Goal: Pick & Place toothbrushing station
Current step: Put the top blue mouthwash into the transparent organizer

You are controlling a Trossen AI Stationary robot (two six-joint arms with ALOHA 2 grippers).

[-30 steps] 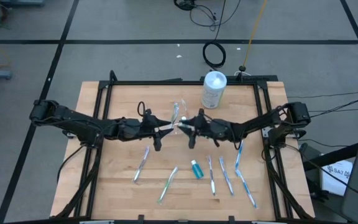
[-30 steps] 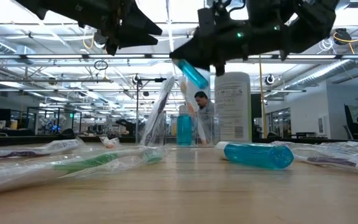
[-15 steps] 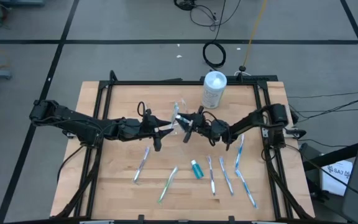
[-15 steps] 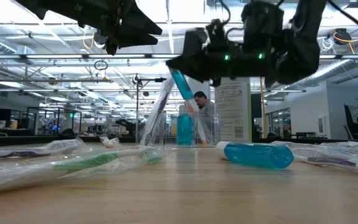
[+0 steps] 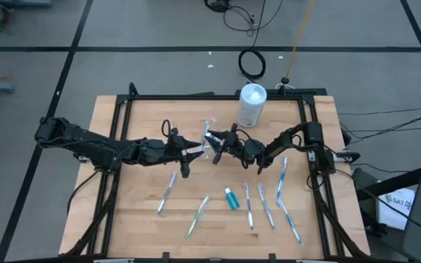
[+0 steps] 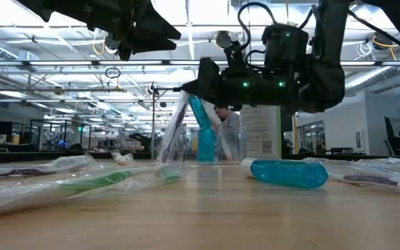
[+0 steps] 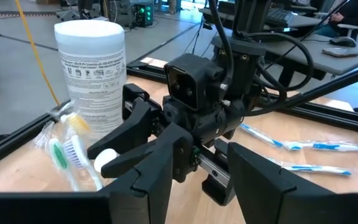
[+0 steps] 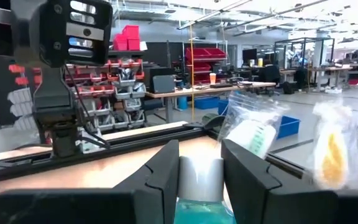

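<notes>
My right gripper (image 6: 194, 89) clamps one teal tube (image 6: 201, 113), cap up, tilted; my left gripper (image 5: 198, 150) gapes; six toothbrushes lie flat.

The robot has 2 black arms made of slim jointed segments. Each ends in a hand, the left hand (image 5: 198, 150) and the right hand (image 5: 212, 139), with 2 flat, angular black fingers (image 7: 160, 167). Black cables loop along the right wrist, where small green lights glow.
</notes>
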